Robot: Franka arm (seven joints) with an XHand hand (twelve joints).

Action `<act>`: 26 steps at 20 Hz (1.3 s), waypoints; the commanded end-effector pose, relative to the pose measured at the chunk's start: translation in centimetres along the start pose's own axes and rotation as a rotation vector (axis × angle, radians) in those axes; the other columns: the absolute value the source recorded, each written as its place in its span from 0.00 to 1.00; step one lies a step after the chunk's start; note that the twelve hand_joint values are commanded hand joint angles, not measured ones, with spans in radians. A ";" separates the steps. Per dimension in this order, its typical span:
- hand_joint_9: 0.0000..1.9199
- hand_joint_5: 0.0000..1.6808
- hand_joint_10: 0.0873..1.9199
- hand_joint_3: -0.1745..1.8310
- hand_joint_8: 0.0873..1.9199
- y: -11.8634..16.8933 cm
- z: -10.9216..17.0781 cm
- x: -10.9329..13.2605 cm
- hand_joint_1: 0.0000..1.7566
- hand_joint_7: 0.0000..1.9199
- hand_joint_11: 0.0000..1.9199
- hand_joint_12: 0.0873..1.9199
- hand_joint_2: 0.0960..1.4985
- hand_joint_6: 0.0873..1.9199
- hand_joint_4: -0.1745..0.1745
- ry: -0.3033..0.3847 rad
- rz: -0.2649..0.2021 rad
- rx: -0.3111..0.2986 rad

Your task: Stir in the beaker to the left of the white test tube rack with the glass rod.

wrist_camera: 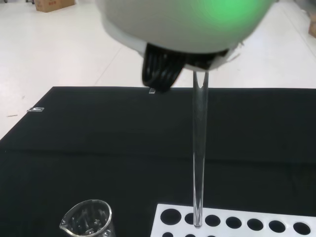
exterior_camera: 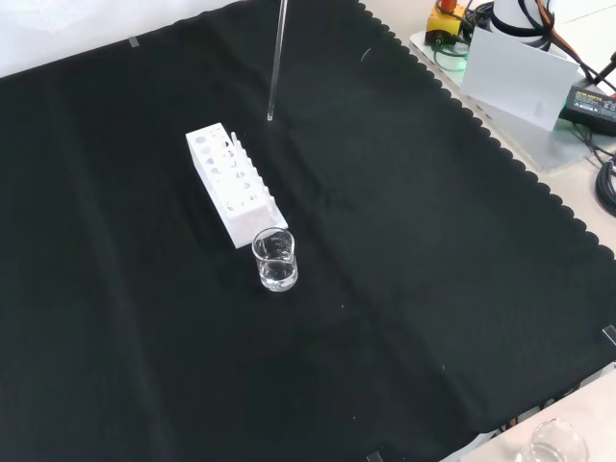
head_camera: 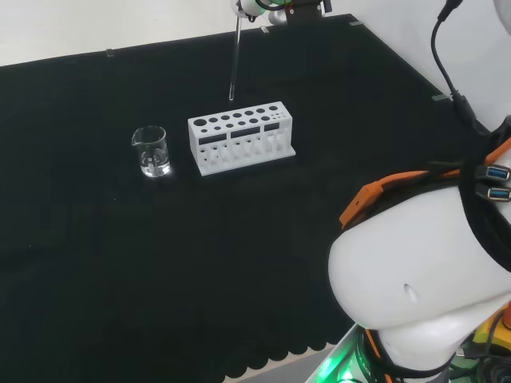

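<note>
**Bench inventory: glass rod aloft beyond the rack, beaker standing free**

White test tube rack [head_camera: 241, 137]: landmark item. It stands on the black cloth [head_camera: 120, 263], a long block with rows of round holes in its top face. In the front view it runs lengthwise away from the camera.

Beaker [head_camera: 151, 151]: clear glass with a pouring lip, upright on the cloth, near the rack's left end in the head view and just beside the rack's near end in the front view [exterior_camera: 275, 259]. A gap of cloth separates it from the rack. Something clear glints at its bottom; the contents cannot be judged. Nothing is inside it besides that.

Glass rod [head_camera: 235, 60]: thin, clear, hanging almost upright. In the head view its lower tip sits beyond and above the rack's far edge; in the front view [exterior_camera: 277, 60] the tip lies above and to the right of the rack's far end. The rod touches neither rack nor beaker and is well apart from the beaker.

Hand [wrist_camera: 160, 69]: the wrist view shows dark fingers curled beneath the white palm, with the rod's upper end running up beside them, apparently grasped there.
</note>
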State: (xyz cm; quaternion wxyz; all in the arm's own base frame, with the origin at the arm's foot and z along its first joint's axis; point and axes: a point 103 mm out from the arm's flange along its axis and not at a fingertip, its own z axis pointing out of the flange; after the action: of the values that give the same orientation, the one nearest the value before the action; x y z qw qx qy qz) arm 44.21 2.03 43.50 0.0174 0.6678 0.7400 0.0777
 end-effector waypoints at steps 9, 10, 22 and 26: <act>0.94 0.78 0.20 0.57 0.40 0.0 0.7 2.2 0.76 0.73 0.89 0.26 0.27 0.24 0.00 0.029 -0.039 0.013; 0.94 0.78 0.20 0.57 0.40 0.2 0.8 2.6 0.76 0.73 0.89 0.26 0.27 0.24 0.00 0.033 -0.046 0.015; 0.94 0.79 0.20 0.57 0.40 2.5 1.9 7.6 0.76 0.73 0.89 0.26 0.26 0.24 0.00 0.082 -0.180 0.035; 0.94 0.79 0.20 0.57 0.40 3.5 2.2 8.8 0.76 0.73 0.89 0.26 0.26 0.24 0.00 0.081 -0.229 0.038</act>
State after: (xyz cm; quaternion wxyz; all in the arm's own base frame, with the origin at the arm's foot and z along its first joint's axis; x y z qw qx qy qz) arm 46.15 9.74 42.58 -0.0177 0.5980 0.7963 0.0891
